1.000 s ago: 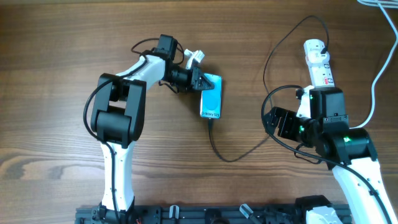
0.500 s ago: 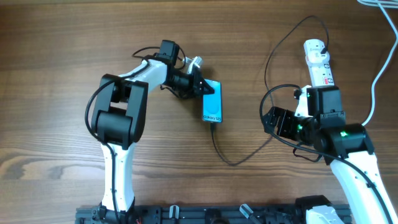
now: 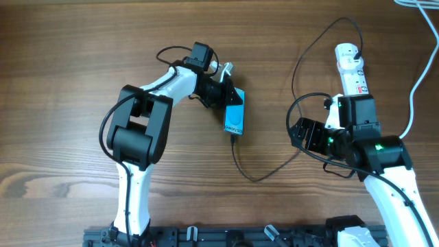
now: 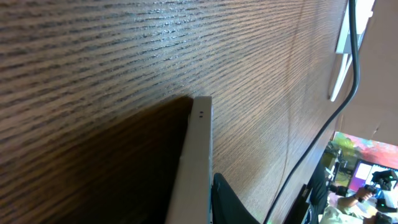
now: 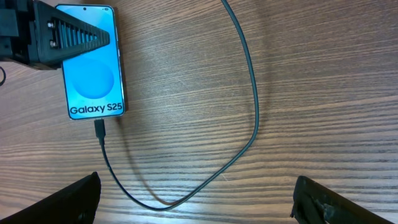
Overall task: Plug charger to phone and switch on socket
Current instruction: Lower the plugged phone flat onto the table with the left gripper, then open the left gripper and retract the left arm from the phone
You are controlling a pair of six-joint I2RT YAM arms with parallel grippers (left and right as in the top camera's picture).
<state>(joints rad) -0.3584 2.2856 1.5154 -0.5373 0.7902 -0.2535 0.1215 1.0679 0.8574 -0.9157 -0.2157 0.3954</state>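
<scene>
The phone (image 3: 234, 118) has a cyan screen and lies just right of centre. It also shows in the right wrist view (image 5: 93, 68), reading "Galaxy S25". My left gripper (image 3: 225, 96) is starting to open at the phone's top end; in the left wrist view the phone (image 4: 198, 155) is seen edge-on beside a dark finger (image 4: 214, 205). The black charger cable (image 3: 255, 177) loops from the phone's bottom edge, where its connector tip (image 5: 99, 127) sits, up to the white socket (image 3: 350, 68) at the back right. My right gripper (image 3: 309, 135) is open and empty over the cable loop (image 5: 249, 81).
A thick white cord (image 3: 418, 82) runs from the socket along the right edge. The right arm's body (image 3: 374, 147) stands just in front of the socket and covers its near end. A black rail (image 3: 226, 237) lines the table's front edge.
My left arm has swung right and turned its wrist, and the phone has shifted slightly toward the front with it. The right arm has barely moved.
</scene>
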